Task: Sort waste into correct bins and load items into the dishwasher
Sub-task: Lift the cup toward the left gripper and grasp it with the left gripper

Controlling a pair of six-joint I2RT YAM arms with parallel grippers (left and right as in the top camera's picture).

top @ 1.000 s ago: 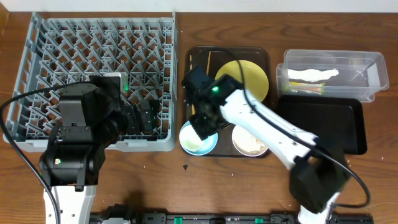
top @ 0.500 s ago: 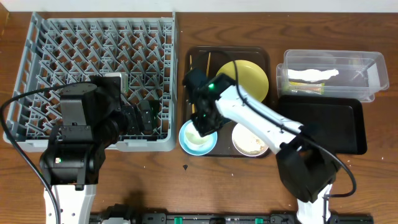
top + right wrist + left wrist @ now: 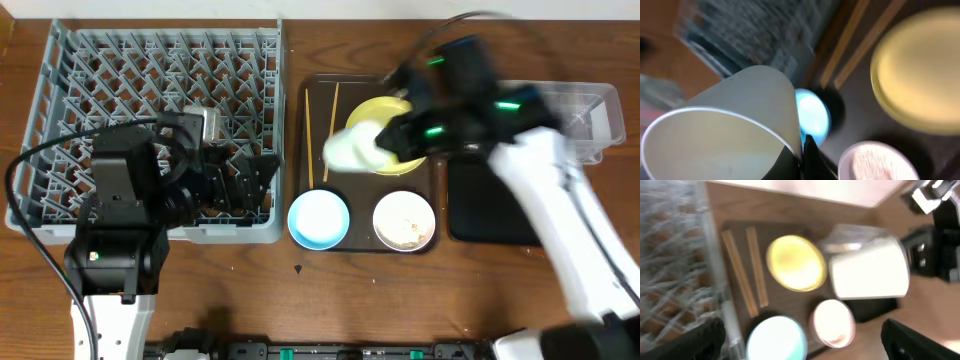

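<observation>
We are looking at a brown wooden tabletop (image 3: 300, 290) and taking the dark brown rectangular serving tray (image 3: 362, 190) at its middle as our landmark. The large square grey plastic dish rack (image 3: 150, 90) is sitting just left of the serving tray, its pegs standing upright. A shallow black rectangular tray (image 3: 470, 210) is lying just right of the serving tray, and a clear rectangular plastic tub (image 3: 600, 95) is standing beyond the serving tray's far right corner; blur and the right arm are hiding what is in it.

On the serving tray's far half, a round yellow plate (image 3: 378, 115) is resting flat. At the serving tray's robot-side edge, a light blue bowl (image 3: 319, 220) is sitting on the left and a white bowl (image 3: 377, 220) on the right, and the white bowl is holding off-white food scraps (image 3: 405, 225).

The left tool (image 3: 255, 180) is hanging over the rack's corner just left of the serving tray, fingers spread wide and released, grasping nothing. The right tool (image 3: 804, 159) is clenching the wall of a small white cup (image 3: 350, 150), and we are seeing the cup in the air above the serving tray, over the plate's left edge.

Two thin wooden chopsticks (image 3: 309, 140) are lying side by side along the serving tray's left edge.
</observation>
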